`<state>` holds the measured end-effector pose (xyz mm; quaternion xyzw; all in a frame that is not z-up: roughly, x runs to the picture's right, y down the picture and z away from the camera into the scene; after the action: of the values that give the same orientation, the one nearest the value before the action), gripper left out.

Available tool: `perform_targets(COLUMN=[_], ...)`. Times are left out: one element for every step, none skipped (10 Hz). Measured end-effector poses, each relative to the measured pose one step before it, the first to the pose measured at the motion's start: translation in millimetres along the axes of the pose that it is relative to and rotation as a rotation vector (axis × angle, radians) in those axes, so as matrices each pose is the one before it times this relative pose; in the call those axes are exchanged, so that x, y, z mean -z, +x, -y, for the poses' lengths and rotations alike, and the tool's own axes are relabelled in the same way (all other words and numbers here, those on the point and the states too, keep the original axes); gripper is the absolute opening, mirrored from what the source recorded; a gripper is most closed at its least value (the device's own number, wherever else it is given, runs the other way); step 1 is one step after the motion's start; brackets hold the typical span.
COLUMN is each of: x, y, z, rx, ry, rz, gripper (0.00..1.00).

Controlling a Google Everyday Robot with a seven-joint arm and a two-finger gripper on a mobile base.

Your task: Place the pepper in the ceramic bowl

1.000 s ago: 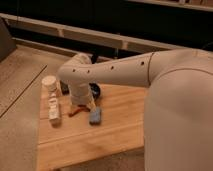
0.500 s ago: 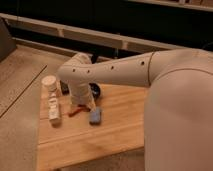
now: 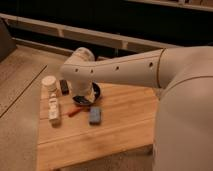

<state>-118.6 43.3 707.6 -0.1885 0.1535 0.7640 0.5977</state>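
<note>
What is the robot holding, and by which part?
Nothing that I can see: the pepper lies free on the wooden board; the gripper hangs over the ceramic bowl.

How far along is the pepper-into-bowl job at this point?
Done: nothing visible yet. The small red-orange pepper lies on the wooden board, outside the dark glossy ceramic bowl. In hand: the claw hangs open by the bowl, holding nothing. Left: grasp the pepper, lift, drop it in the bowl.

Red pepper (image 3: 75, 112) near a dark ceramic bowl (image 3: 96, 91) on a wooden counter (image 3: 100, 140).
The slender pepper lies flat just in front of the bowl; the round bowl sits upright, partly hidden under the gripper (image 3: 84, 98).
</note>
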Motion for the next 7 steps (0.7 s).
perform_targets(x=[0.08, -0.21, 0.06, -0.05, 0.01, -0.05, -0.02], y=[-0.01, -0.50, 0.27, 0.03, -0.06, 0.03, 0.02], z=[0.35, 0.92, -0.75, -0.02, 0.12, -0.03, 0.02], rx=[-0.01552, -0.00444, 0.00023, 0.00007, -0.00018, 0.00005, 0.00005], ry=[0.00038, 0.00060, -0.00058, -0.00002, 0.00009, 0.00004, 0.00004], rz=[-0.00012, 0.00168, -0.00013, -0.00005, 0.00008, -0.00008, -0.00003], gripper=[0.65, 0.65, 0.65, 0.65, 0.65, 0.65, 0.65])
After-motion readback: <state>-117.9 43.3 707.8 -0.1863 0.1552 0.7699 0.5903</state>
